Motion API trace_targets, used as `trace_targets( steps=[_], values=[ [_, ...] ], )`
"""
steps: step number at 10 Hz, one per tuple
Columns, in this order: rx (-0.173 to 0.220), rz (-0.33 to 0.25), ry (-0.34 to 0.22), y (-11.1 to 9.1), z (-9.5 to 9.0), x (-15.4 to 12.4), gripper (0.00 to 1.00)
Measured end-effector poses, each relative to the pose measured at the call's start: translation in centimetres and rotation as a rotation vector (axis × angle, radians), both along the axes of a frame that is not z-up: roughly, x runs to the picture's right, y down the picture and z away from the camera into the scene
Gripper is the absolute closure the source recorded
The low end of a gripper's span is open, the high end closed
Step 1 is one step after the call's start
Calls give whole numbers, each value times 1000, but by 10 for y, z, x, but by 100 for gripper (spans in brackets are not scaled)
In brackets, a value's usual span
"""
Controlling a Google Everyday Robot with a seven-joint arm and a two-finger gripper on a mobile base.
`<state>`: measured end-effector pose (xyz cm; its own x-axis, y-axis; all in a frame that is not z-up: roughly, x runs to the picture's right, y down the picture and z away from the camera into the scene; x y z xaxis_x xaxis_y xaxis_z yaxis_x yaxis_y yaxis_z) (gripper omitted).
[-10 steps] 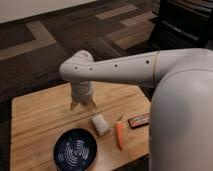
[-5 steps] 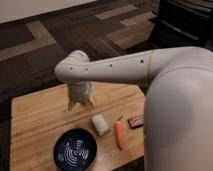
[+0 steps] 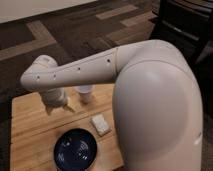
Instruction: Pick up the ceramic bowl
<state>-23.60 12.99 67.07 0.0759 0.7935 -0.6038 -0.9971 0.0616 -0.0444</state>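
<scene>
The ceramic bowl is a wide, dark navy dish with pale swirl lines inside, resting on the wooden table near its front edge. My gripper hangs at the end of the white arm, pointing down over the table's back left. It is above and a little left of the bowl, apart from it. Its fingers stand open with nothing between them. The arm's bulky shoulder hides the table's right side.
A small white cup stands just right of the gripper, at the table's back. A white packet lies right of the bowl. Dark patterned carpet surrounds the table, and dark furniture stands at the upper right.
The arm has swung left and closer to the camera, and the gripper still hangs at the same height over the table. The orange item and dark bar at the right are now hidden behind the arm.
</scene>
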Motion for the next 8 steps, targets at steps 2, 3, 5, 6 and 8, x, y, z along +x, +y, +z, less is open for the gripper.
trace_targets(
  steps=[2,3,5,6,8],
  values=[
    [4,20,26,-1,2,4,35],
    [-1,25,24,0,1,3,35],
    [2,23,25,-1,1,3,35],
    [1,23,25,-1,1,4,35],
    [1,25,27,-1,2,5,35]
  ],
)
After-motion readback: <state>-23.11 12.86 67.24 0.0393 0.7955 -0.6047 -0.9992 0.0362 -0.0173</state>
